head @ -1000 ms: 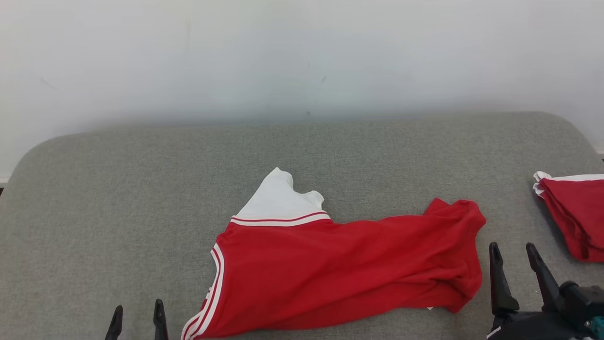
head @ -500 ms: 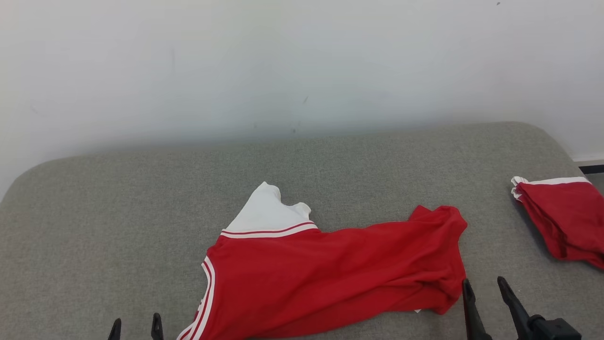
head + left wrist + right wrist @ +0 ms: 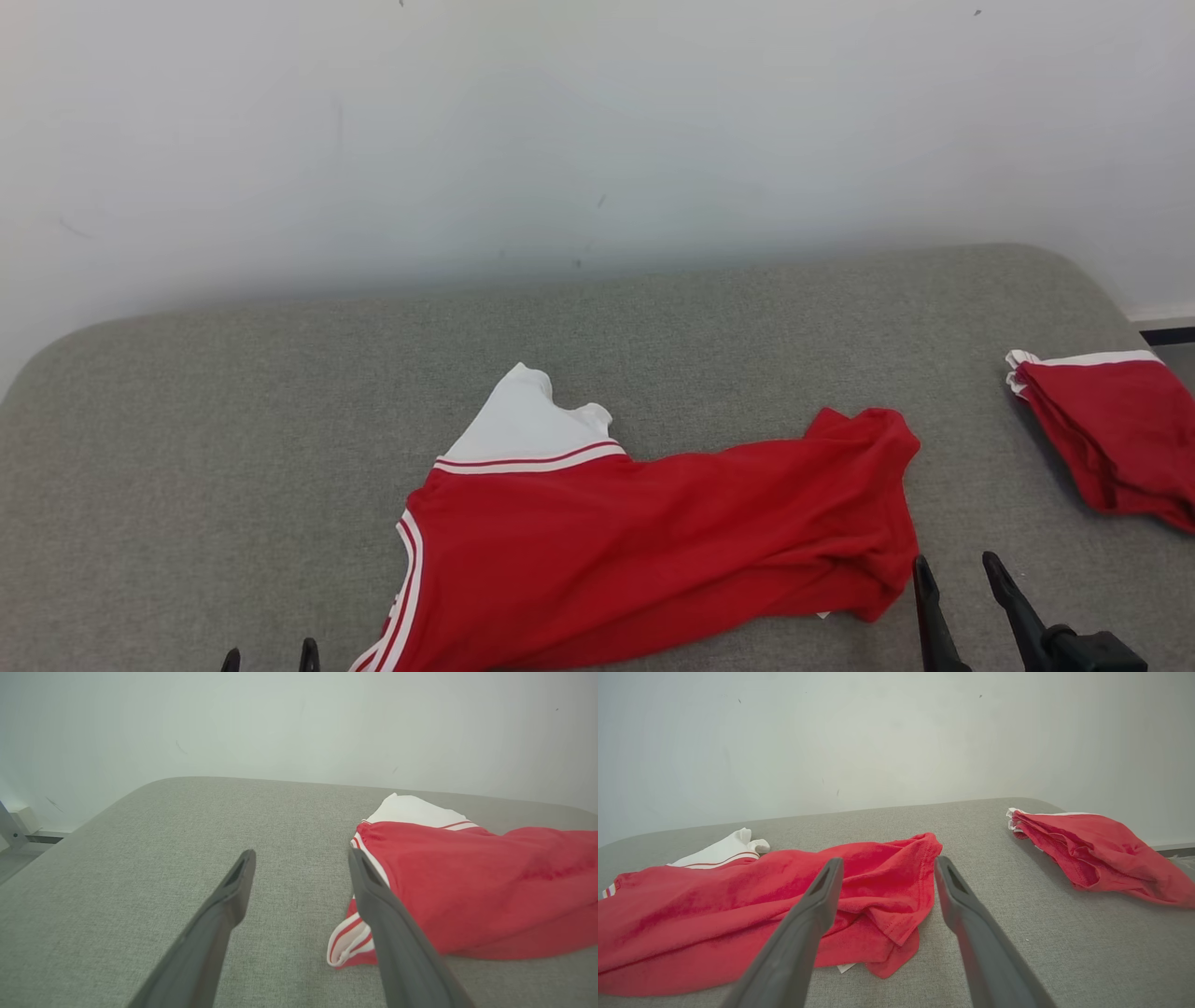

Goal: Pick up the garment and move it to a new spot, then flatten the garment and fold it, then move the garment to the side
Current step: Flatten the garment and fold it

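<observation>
Moved: camera shifted; right gripper (image 3: 954, 562) sits lower | Jaws: spread wide on it and left gripper (image 3: 268, 651), empty | Garment (image 3: 653, 551): rumpled, mid surface (image 3: 233, 420) | Step: likely pick-up | Next: pinch its edges, lift.

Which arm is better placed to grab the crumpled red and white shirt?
Probably the right: the right fingers, open, sit beside the bunched end of the crumpled red and white shirt; the left fingers stand slightly off its striped hem.
</observation>
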